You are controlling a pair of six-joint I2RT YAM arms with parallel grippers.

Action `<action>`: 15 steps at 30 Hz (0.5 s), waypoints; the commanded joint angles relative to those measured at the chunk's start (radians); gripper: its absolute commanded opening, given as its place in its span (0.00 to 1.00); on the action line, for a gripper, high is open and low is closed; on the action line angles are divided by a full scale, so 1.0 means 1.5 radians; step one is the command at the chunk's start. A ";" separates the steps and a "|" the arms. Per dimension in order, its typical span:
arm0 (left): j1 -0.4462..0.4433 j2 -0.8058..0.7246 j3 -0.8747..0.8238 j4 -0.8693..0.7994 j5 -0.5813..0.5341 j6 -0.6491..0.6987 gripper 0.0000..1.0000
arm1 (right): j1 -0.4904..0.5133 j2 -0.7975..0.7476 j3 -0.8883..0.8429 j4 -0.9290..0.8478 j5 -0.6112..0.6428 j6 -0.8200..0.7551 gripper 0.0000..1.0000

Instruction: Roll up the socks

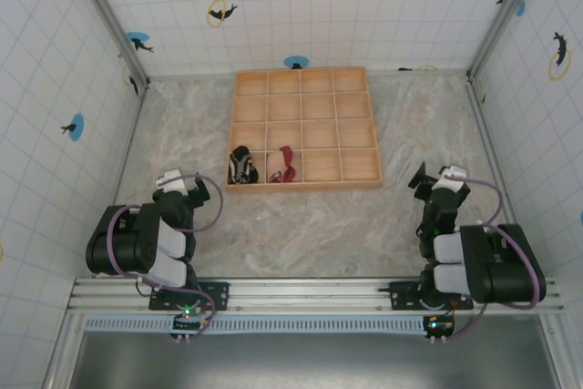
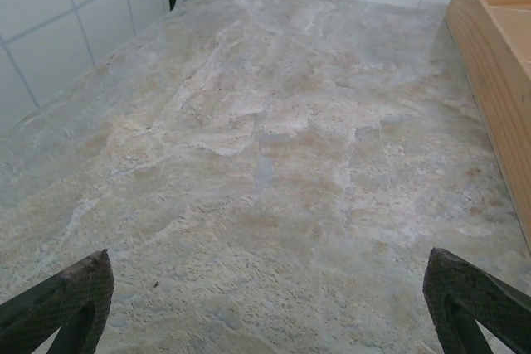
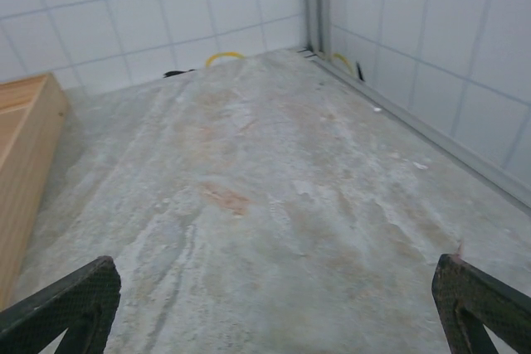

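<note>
Two socks lie in the front row of the wooden grid tray (image 1: 306,185). The black-and-white striped sock (image 1: 241,166) is bunched in the front-left compartment. The tan sock with dark red parts (image 1: 285,164) is in the compartment to its right. My left gripper (image 1: 170,179) hovers low over the table, left of the tray's front corner, open and holding nothing (image 2: 270,296). My right gripper (image 1: 435,176) sits right of the tray's front right corner, also open with only bare tabletop between its fingers (image 3: 274,300).
The tray's other compartments look empty. Its wooden side wall (image 2: 498,64) runs along the right of the left wrist view and along the left (image 3: 25,155) of the right wrist view. Tiled walls enclose the marbled tabletop (image 1: 310,225) on three sides.
</note>
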 commanded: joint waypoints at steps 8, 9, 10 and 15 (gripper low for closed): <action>0.002 0.003 -0.017 0.029 -0.016 -0.001 0.98 | 0.034 0.133 -0.033 0.114 -0.025 -0.078 1.00; 0.001 0.003 -0.018 0.029 -0.016 -0.001 0.98 | 0.014 0.125 -0.022 0.079 -0.054 -0.059 1.00; 0.002 0.003 -0.018 0.029 -0.017 -0.001 0.98 | -0.003 0.111 -0.007 0.023 -0.063 -0.039 1.00; 0.000 0.003 -0.017 0.028 -0.017 0.000 0.98 | -0.002 0.108 -0.012 0.028 -0.060 -0.040 1.00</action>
